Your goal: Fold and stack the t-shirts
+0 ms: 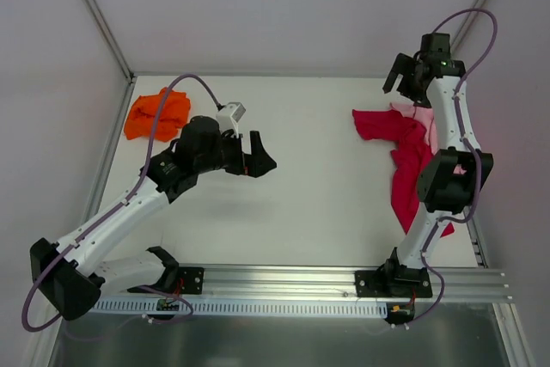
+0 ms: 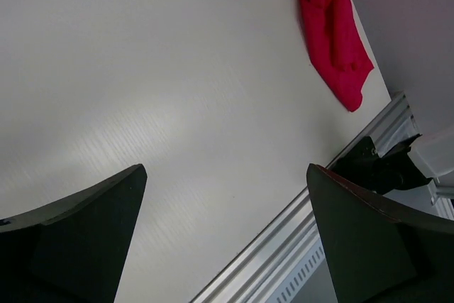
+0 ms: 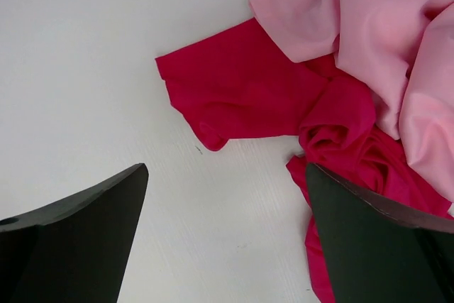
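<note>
We log left gripper (image 2: 225,168) and right gripper (image 3: 225,168) wide open, empty; pink t-shirt (image 3: 383,40) overlaps red t-shirt (image 3: 241,83) ahead of the right; orange t-shirt (image 1: 156,114) only overhead.

White table (image 1: 318,195), orange t-shirt (image 1: 155,115) far left, red t-shirt (image 1: 404,156) and pink t-shirt (image 1: 419,113) together right.

The crimson t-shirt (image 3: 241,83) ahead of the right gripper (image 3: 225,175) is soft, matt, creased cloth. The pink t-shirt (image 3: 376,26) lying over it looks smoother. The fingers (image 3: 78,246) are matt black plastic. The white table (image 3: 85,69) beneath them is matt and finely lined. The rail (image 2: 284,246) by the left gripper (image 2: 227,175) is ribbed, dull metal.
</note>
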Controlling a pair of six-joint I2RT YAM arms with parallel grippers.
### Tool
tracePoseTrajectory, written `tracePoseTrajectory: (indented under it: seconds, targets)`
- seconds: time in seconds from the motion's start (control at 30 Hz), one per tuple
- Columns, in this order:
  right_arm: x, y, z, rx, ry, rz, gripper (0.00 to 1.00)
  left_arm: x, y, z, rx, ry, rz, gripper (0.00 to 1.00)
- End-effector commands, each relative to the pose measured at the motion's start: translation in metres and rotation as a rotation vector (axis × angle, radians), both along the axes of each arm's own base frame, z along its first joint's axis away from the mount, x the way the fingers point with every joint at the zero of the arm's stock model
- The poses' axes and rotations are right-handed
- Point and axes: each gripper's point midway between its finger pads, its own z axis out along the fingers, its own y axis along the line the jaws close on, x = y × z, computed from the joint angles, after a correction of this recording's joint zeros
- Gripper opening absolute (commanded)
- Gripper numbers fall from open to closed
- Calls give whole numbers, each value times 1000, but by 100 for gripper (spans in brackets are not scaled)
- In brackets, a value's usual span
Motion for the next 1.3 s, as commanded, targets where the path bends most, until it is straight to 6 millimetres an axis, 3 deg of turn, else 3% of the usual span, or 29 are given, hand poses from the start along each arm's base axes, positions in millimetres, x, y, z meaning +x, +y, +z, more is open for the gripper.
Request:
tracePoseTrajectory:
  seconds: [0.0,0.13,0.27,0.33,0.37,0.43,0.47,0.57,0.67,0.8,0.87,0.93,0.97,1.03,1.07,1.13,1.17,1.23,1.27]
  targets:
    - [-12,10,73,-13,-144,41,100,7,-4,3,5,-27,-10,99]
    - [-5,29,99,23,-213,143,100,18,-13,4,25,-37,-30,99]
    - [-7,34,81,69,-176,149,100,24,-21,23,-5,-61,-47,99]
    - [-9,48,76,118,-191,195,100,28,-21,37,-18,-95,-35,99]
    - [-17,55,55,161,-142,184,100,29,-21,42,-20,-113,-32,99]
    - [-25,67,54,171,-153,210,100,33,-20,54,-27,-142,-23,99]
    - [-32,72,39,160,-116,221,100,35,-19,55,-19,-149,-15,99]
    - [-47,84,30,117,-92,249,100,40,-15,55,1,-143,2,99]
    - [-58,94,37,114,-107,275,100,43,-15,50,-2,-117,-10,99]
    - [-75,93,44,78,-128,264,100,56,-15,45,-30,-94,-19,99]
    - [-82,87,56,45,-158,241,100,62,-20,50,-50,-99,-29,99]
    - [-89,79,71,8,-195,210,100,76,-29,40,-65,-71,-48,99]
    - [-93,68,77,-38,-200,166,100,88,-36,26,-62,-31,-56,99]
    - [-100,59,95,-73,-238,130,100,102,-45,19,-117,17,-88,99]
    - [-111,50,109,-101,-267,95,100,115,-55,3,-123,63,-103,99]
    - [-123,41,123,-131,-296,62,100,128,-66,-9,-123,95,-134,99]
    - [-135,36,134,-142,-326,44,100,145,-77,-17,-125,110,-142,99]
    - [-147,36,135,-137,-326,48,100,157,-91,-20,-146,136,-179,99]
    - [-155,34,131,-134,-305,35,100,177,-103,-18,-164,129,-191,99]
